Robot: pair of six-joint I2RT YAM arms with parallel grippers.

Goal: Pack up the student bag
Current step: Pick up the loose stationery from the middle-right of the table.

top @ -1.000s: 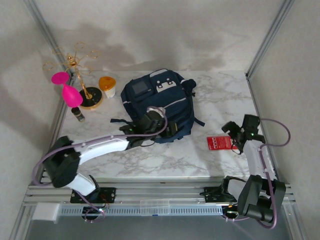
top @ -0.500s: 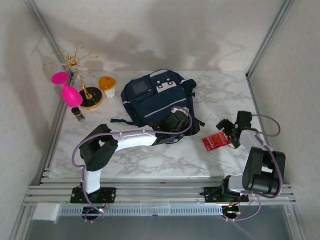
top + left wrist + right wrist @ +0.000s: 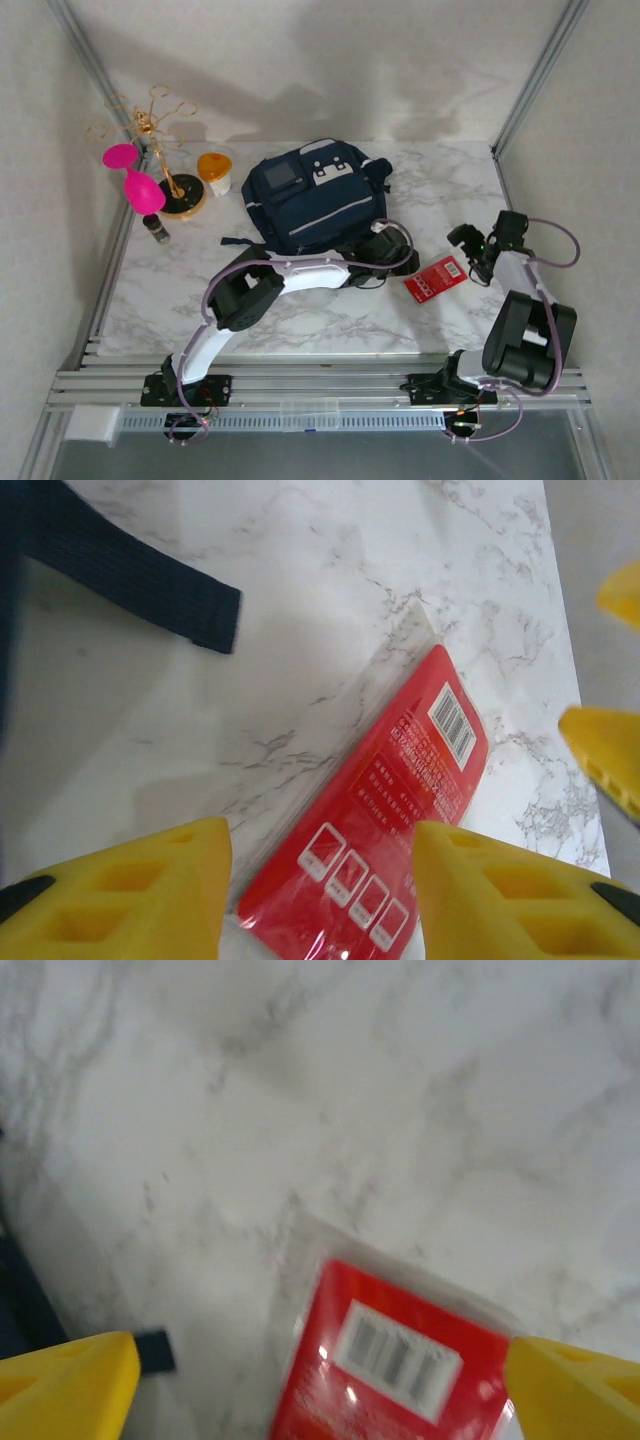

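Lying near student bag [image 3: 310,200], red packet [image 3: 437,277], open marble [image 3: 440,190]

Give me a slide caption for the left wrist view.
Left gripper, jaws apart, poised over the red packet on the marble table, a dark strap nearby.

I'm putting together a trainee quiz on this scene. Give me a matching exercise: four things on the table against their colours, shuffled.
Things:
1. student bag
2. flat packet
3. cup lid
4. branching stand

Colours:
A. gold
B. red
C. navy blue
D. orange

Pairs: 1-C, 2-B, 3-D, 4-A
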